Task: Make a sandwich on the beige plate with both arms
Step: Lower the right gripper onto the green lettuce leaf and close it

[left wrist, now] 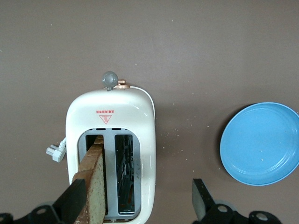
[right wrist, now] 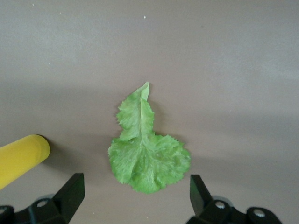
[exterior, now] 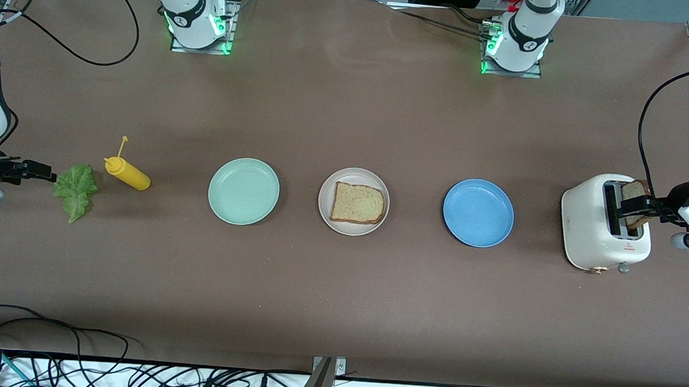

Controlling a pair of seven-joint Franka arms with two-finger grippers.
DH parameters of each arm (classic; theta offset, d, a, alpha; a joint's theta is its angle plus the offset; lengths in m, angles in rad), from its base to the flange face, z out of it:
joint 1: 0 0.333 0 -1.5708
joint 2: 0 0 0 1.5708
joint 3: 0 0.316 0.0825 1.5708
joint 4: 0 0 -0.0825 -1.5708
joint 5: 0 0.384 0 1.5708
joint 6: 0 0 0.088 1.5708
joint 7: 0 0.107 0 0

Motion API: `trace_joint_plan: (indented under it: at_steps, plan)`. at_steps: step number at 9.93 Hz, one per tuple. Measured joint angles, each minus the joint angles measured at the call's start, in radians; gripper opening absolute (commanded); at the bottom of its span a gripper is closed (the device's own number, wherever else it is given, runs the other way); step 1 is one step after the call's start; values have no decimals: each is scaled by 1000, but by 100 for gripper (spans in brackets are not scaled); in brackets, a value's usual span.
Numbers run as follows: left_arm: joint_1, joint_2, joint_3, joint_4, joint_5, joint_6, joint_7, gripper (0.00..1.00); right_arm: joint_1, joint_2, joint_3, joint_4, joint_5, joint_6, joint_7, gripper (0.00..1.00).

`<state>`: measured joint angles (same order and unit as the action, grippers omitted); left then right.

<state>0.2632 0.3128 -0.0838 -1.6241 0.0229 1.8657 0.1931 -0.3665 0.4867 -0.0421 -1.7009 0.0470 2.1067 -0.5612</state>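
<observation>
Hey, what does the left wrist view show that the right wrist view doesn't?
Only the left wrist view: the white toaster with a bread slice standing in one slot, the blue plate, and the open left end effector over the toaster. Only the right wrist view: the lettuce leaf, the yellow bottle, and the open right end effector. Both: the brown table.

A wide brown matte table (exterior: 339, 299) fills the scene under even light. Black cables (exterior: 134, 377) tangle along its near edge on a white surface.
</observation>
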Motion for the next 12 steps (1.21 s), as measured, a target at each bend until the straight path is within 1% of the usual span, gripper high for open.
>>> trace_joint_plan:
  at_steps: [3,5,7,8,10,11,12]
  plan:
    - [0,0,0,0,0,0,3,100,0,-8,-1,9,24,-36,-1,100]
    - [0,0,0,0,0,-1,6,100,-1,-14,-3,21,88,-71,-2,100]
    - [0,0,0,0,0,-1,7,100,-1,-41,-5,33,118,-111,-1,100]
    - [0,0,0,0,0,-2,7,100,-2,-56,-9,40,148,-116,0,100]
    - [0,1,-1,0,0,-2,7,100,-5,-79,-32,50,246,-120,7,100]
    - [0,1,-1,0,0,-3,7,100,-8,-84,-47,54,265,-127,13,100]
    - [0,1,-1,0,0,-3,7,100,-9,-74,-52,55,259,-131,33,100]
